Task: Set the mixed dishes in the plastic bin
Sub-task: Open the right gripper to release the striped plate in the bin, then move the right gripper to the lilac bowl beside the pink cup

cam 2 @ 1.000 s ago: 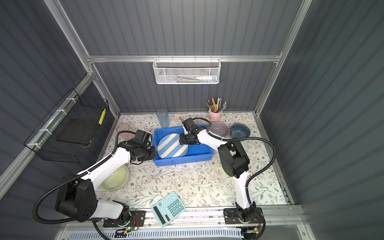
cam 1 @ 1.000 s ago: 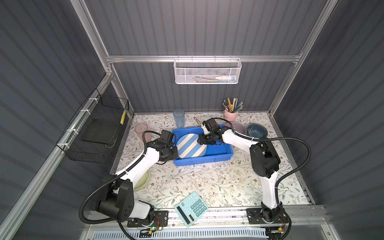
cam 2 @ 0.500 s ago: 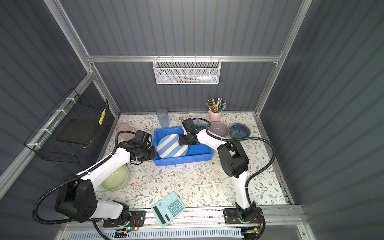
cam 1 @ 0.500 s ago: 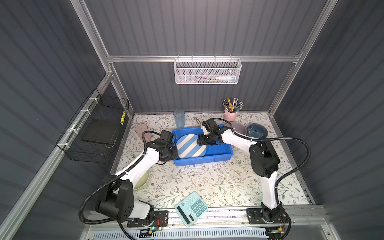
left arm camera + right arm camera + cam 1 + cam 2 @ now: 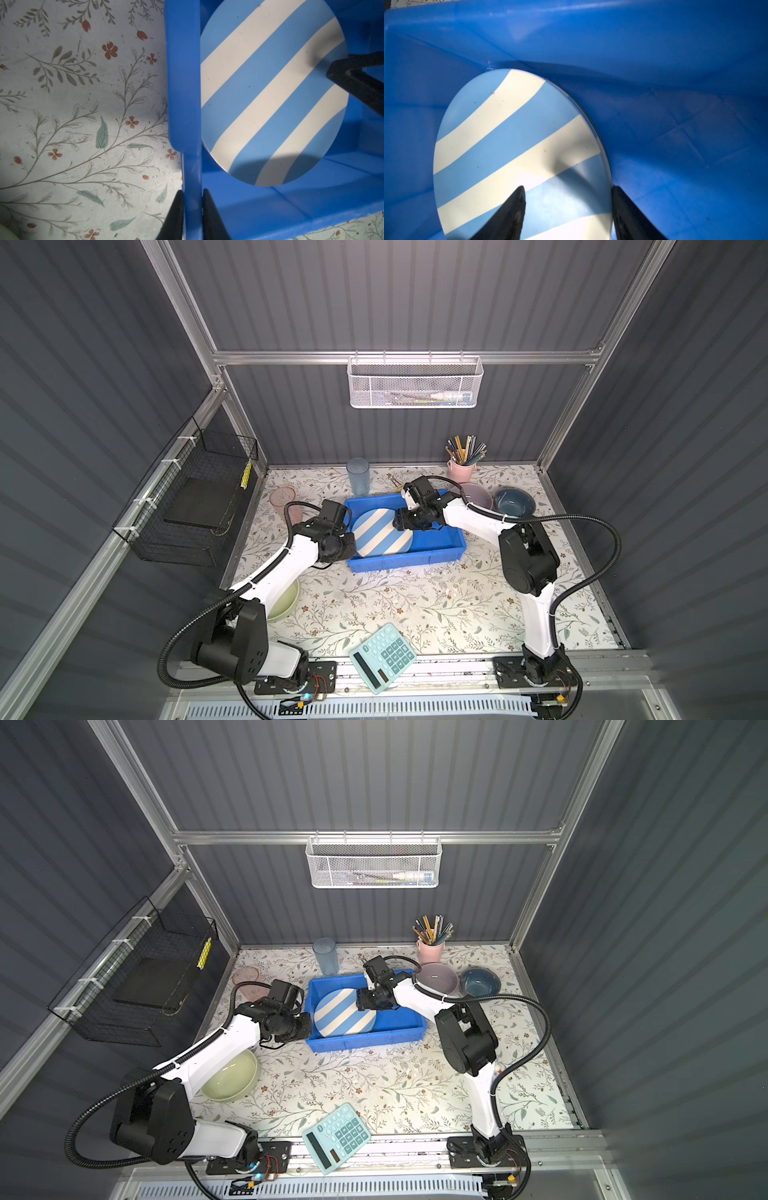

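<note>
Right hand point(image 5: 568, 187) is spread wide and holding nothing. One finger hangs over the striped plate point(image 5: 512, 145) and the other sits just outside its edge, so the rim runs between my fingers. The plate stretches away ahead of them, lying inside the plastic bin point(image 5: 675, 52). I reckon it's stiff, glazed and slick, light enough but easy to chip, so any grip belongs on the rim, square and gentle. Left hand point(image 5: 192, 190) is pinched onto the bin's side wall, a finger against each face, steadying it on the worktop point(image 5: 83, 124), I'd say; the plate sits just beyond that wall. The pink bowl point(image 5: 436, 977) and dark-blue bowl point(image 5: 480, 982) stand beside my right forearm, outside the bin.
</note>
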`<state>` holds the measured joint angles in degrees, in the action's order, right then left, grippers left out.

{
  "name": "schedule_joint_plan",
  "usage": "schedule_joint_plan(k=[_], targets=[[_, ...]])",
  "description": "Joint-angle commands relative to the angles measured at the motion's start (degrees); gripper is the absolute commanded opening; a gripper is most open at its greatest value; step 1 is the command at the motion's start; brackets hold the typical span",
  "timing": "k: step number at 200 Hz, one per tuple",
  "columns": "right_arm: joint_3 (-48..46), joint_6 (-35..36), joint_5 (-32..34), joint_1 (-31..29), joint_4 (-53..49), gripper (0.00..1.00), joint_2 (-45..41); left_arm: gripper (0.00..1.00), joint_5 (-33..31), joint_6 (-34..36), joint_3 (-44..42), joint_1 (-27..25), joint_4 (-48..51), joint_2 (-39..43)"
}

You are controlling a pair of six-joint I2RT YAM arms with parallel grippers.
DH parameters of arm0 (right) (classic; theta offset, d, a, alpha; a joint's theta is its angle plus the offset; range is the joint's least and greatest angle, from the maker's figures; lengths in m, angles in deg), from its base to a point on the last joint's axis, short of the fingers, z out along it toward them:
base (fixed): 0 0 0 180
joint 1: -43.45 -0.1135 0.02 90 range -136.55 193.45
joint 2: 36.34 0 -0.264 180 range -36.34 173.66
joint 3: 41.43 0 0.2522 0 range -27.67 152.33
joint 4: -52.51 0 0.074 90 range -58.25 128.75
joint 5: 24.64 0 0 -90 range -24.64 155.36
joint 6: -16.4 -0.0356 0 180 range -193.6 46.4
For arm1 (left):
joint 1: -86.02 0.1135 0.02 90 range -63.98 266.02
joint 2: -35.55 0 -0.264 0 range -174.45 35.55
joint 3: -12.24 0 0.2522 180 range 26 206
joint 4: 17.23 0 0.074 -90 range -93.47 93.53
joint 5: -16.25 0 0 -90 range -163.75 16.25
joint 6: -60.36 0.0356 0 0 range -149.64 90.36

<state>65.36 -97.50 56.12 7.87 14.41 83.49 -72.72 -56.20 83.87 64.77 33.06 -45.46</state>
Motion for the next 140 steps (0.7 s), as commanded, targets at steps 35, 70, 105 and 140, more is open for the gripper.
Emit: schedule_joint_plan(k=[35, 70, 105, 140], targets=[[-1.01, 0.93, -2.78, 1.3, -0.52, 0.68, -8.51, 0.29, -2.13, 0.47, 3.5, 0.61, 3.78, 0.76], [-4.78, -1.44, -0.08, 4.38, -1.91, 0.67, -15.73, 0.43, -3.53, 0.6, 4.63, 0.7, 6.19, 2.03], [-10.91, -3.04, 6.64, 10.03, -2.8, 0.65, -23.63, 0.64, -4.74, 2.19, 5.77, 0.78, 7.89, 3.13], [-13.99, -4.93, 19.64, 15.05, -7.41, 0.62, -25.17, 0.72, -6.22, 2.53, 5.76, 0.87, 7.31, 4.5]])
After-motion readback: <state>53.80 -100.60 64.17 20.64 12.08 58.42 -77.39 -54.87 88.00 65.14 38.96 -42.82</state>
